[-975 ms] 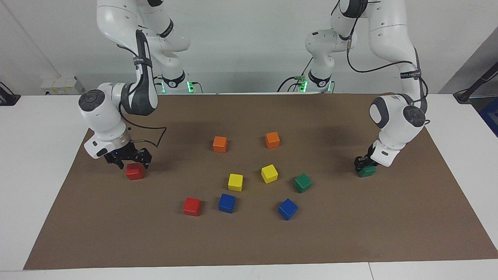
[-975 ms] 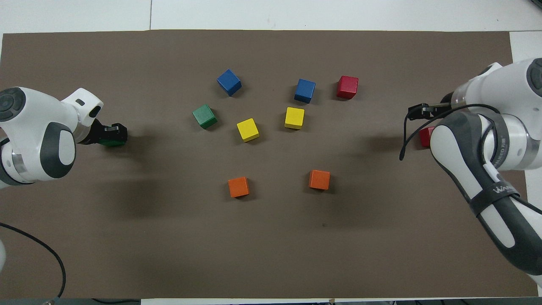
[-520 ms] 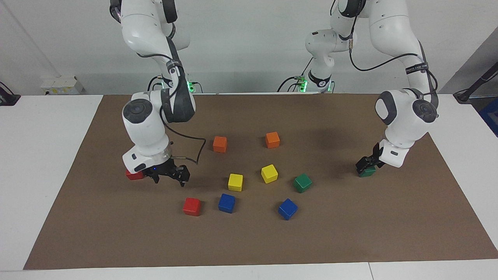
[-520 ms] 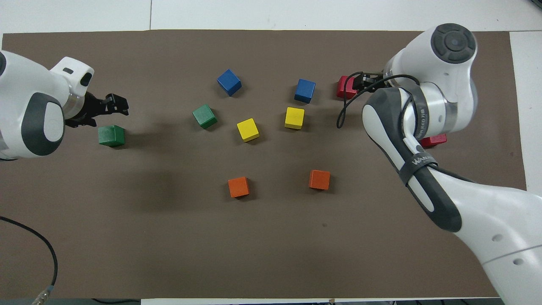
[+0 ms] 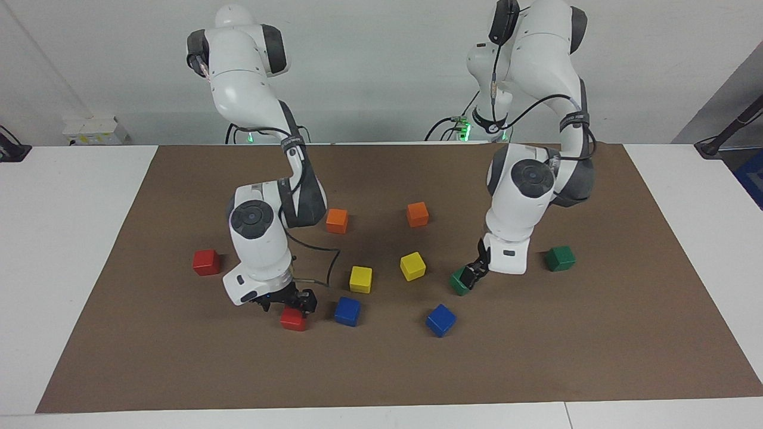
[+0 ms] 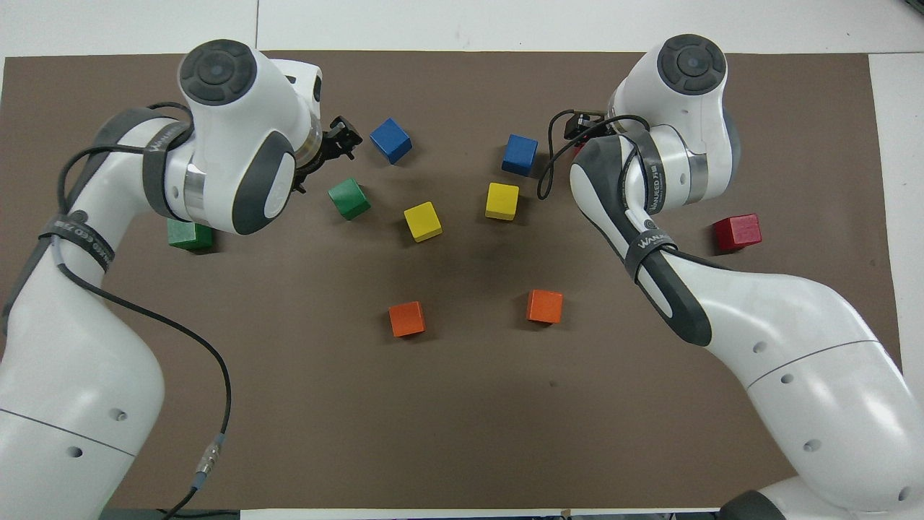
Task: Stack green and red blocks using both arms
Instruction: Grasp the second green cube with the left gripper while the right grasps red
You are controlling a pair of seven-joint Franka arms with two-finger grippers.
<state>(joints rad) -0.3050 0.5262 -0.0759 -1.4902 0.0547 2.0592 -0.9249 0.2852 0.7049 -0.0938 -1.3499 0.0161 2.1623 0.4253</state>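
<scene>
Brown mat (image 5: 596, 333) — two red blocks (image 5: 206, 262), two green blocks (image 5: 560, 258)

A: Where does the facing camera sit?

B: High, across the table (image 5: 77, 250) from the robots, looking back at them. Both arm bases stand at the top of its picture against the wall, and the whole brown mat (image 5: 596, 345) shows, so it stands fairly far back.

A: And the overhead one?

B: Above the robots' own end, looking forward and steeply down. The arms enter from its bottom corners. It seems a little closer, though that's hard to judge.

A: What do they share?

B: The mat (image 6: 462, 404) and the scattered cubes, turned half a turn between them.
</scene>
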